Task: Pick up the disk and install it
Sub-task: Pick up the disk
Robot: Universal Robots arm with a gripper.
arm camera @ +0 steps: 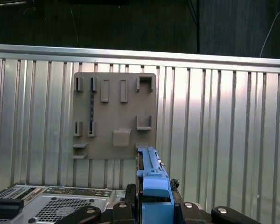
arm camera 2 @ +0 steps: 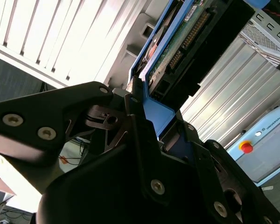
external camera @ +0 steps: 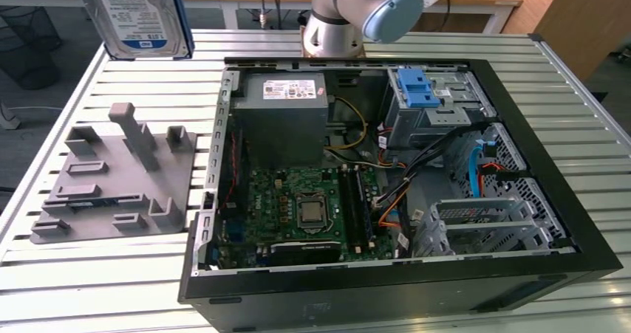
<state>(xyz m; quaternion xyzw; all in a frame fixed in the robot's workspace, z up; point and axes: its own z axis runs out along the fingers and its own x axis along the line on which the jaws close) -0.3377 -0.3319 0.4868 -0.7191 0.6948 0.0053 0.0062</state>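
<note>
The disk (external camera: 143, 15), a silver hard drive with a white-and-blue label and blue carrier rails, hangs upright high above the table at the exterior view's far left, over the grey holder (external camera: 114, 178). In the second wrist view my gripper (arm camera 2: 151, 109) is shut on the disk's (arm camera 2: 186, 32) blue end, with black fingers (arm camera 2: 135, 116) on either side of the rail. In the first wrist view the disk's blue end (arm camera: 151, 179) stands edge-on between the gripper's (arm camera: 153, 196) fingers, above the grey holder (arm camera: 114, 116).
The open black computer case (external camera: 552, 200) lies on the slatted metal table (external camera: 118, 274), with motherboard (external camera: 306, 207), grey power-supply box (external camera: 286, 111), metal drive cage with blue latch (external camera: 419, 89) and a silver bay bracket (external camera: 483, 222). The arm's base (external camera: 340, 23) stands behind the case.
</note>
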